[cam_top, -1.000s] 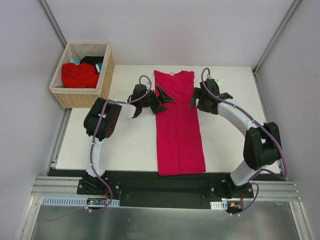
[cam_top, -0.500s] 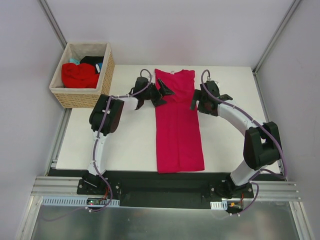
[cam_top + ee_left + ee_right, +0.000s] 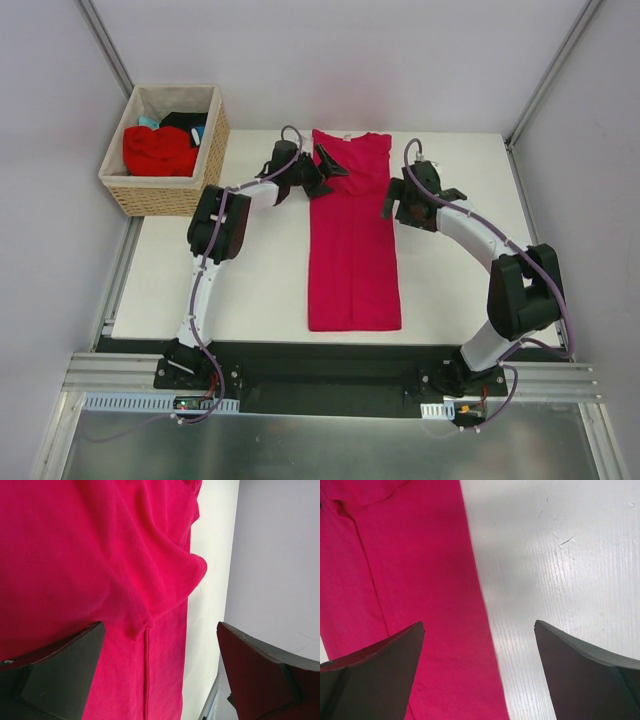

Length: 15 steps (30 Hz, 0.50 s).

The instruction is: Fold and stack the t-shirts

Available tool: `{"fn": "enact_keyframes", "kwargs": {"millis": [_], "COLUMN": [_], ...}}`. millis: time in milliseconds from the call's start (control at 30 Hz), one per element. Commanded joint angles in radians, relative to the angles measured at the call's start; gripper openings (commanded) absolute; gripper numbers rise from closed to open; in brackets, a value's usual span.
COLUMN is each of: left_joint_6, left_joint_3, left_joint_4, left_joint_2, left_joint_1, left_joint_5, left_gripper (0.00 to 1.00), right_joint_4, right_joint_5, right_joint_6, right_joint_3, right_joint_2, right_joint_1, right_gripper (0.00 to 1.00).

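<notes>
Crimson-pink t-shirt (image 3: 352,240): folded into a long narrow strip, flat on mid-surface (image 3: 250,285), collar far, one rumpled flap near the top.
Left end effector (image 3: 325,170): released, spread wide at the shirt's far left edge.
Right end effector (image 3: 392,200): released, straddling the shirt's right edge.
Red t-shirt (image 3: 158,150): bunched in the basket (image 3: 165,195), far left.

The crimson-pink t-shirt (image 3: 353,240) reads as soft, matt knit cloth, with a folded edge running down it. The table (image 3: 560,580) is white and matt, finely grained, with a few small scratches. The basket (image 3: 165,195) is rough woven wicker, and the red tee (image 3: 158,150) inside looks soft and matt too. The left tool (image 3: 159,677) has dark, matt, plastic-looking fingers (image 3: 55,675).
</notes>
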Motion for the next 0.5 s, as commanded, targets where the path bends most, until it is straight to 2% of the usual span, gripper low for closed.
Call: {"fn": "enact_keyframes", "kwargs": {"millis": [0, 133, 200, 267, 300, 333, 367, 467], "left_joint_6": [0.059, 0.108, 0.198, 0.224, 0.211, 0.194, 0.168, 0.154], "left_joint_3": [0.043, -0.004, -0.099, -0.191, -0.251, -0.391, -0.464, -0.743], "left_joint_4": [-0.082, -0.106, -0.211, -0.261, -0.266, -0.272, -0.275, -0.27], "left_joint_2": [0.034, -0.064, -0.22, -0.378, -0.432, -0.486, -0.591, -0.797], "left_joint_1": [0.032, -0.006, -0.042, -0.077, -0.082, -0.085, -0.092, -0.111], "left_joint_5": [-0.008, 0.073, 0.014, -0.022, -0.031, -0.038, -0.046, -0.094], "left_gripper": [0.97, 0.94, 0.95, 0.96, 0.95, 0.95, 0.95, 0.96], "right_joint_4": [0.02, 0.024, 0.052, 0.055, 0.032, 0.014, -0.003, -0.017], "right_joint_5": [-0.014, -0.015, 0.034, 0.028, -0.012, -0.038, -0.061, -0.174], "right_joint_6": [-0.007, -0.019, -0.033, -0.041, -0.035, -0.03, -0.012, 0.019], "right_joint_3": [0.014, -0.003, -0.068, -0.142, -0.162, -0.181, -0.21, -0.354], "right_joint_2": [-0.016, -0.062, -0.17, -0.246, -0.301, -0.332, -0.362, -0.504], "right_joint_1": [-0.006, 0.001, 0.023, 0.032, 0.032, 0.032, 0.031, 0.035], "right_gripper": [0.96, 0.96, 0.96, 0.96, 0.96, 0.96, 0.96, 0.97]}}
